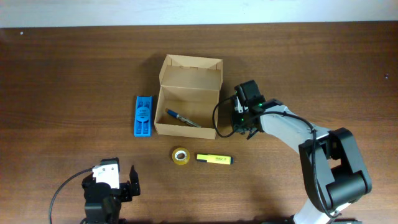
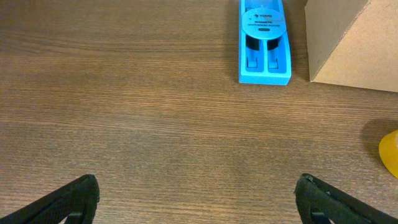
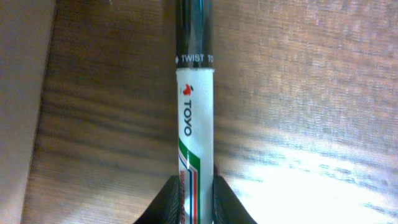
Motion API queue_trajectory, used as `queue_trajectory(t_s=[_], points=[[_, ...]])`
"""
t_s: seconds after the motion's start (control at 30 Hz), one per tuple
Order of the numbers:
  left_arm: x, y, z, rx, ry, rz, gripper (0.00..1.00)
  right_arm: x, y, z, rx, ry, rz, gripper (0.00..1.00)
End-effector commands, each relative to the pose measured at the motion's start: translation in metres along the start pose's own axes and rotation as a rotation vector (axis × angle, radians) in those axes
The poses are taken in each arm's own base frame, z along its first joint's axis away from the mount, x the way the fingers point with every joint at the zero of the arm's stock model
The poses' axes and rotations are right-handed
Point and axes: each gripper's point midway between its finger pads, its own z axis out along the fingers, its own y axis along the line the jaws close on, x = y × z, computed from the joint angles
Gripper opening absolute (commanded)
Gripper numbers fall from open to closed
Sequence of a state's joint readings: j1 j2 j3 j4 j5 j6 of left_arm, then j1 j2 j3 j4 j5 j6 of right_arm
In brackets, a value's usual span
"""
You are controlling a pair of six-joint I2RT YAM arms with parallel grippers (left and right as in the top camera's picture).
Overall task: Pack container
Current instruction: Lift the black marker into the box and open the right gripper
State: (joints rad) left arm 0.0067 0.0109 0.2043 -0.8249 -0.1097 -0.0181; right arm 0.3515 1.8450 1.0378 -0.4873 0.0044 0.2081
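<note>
The container [image 1: 184,129] is a tan cardboard box in the middle of the overhead view, its flap lid standing open at the back. A blue pen [image 1: 180,117] lies inside it. My right gripper [image 1: 244,119] is just right of the box and shut on a white marker with a black cap [image 3: 195,124], held between the fingertips [image 3: 195,202] down at the table top. The box wall shows at the left edge of the right wrist view [image 3: 22,93]. My left gripper [image 1: 111,178] is open and empty at the front left [image 2: 196,199].
A blue plastic block [image 1: 143,116] lies left of the box and shows in the left wrist view [image 2: 265,40]. A yellow tape roll [image 1: 180,155] and a yellow highlighter [image 1: 214,159] lie in front of the box.
</note>
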Motion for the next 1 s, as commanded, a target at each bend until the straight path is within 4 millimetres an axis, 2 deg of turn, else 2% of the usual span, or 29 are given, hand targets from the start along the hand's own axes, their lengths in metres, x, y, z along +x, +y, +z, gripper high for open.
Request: queue_trajectory(t_s=[0.0, 0.2, 0.37, 0.53, 0.73, 0.97], points=[[0.001, 0.001, 0.001, -0.005, -0.001, 0.021, 0.99, 0.056, -0.014, 0.024, 0.054, 0.194, 0.008, 0.15], [0.001, 0.001, 0.001, -0.005, -0.001, 0.021, 1.0, 0.076, -0.018, 0.019, 0.08, 0.278, 0.064, 0.14], [0.001, 0.001, 0.001, -0.005, -0.001, 0.021, 1.0, 0.075, -0.017, 0.017, 0.079, 0.278, 0.079, 0.08], [0.001, 0.001, 0.001, -0.005, -0.001, 0.021, 1.0, 0.052, -0.012, -0.001, 0.068, 0.235, 0.079, 0.08], [0.001, 0.001, 0.001, -0.005, -0.001, 0.021, 1.0, 0.015, -0.005, -0.035, 0.046, 0.147, 0.079, 0.08], [0.001, 0.001, 0.001, -0.005, -0.001, 0.021, 1.0, -0.01, 0.001, -0.069, 0.025, 0.067, 0.079, 0.08]])
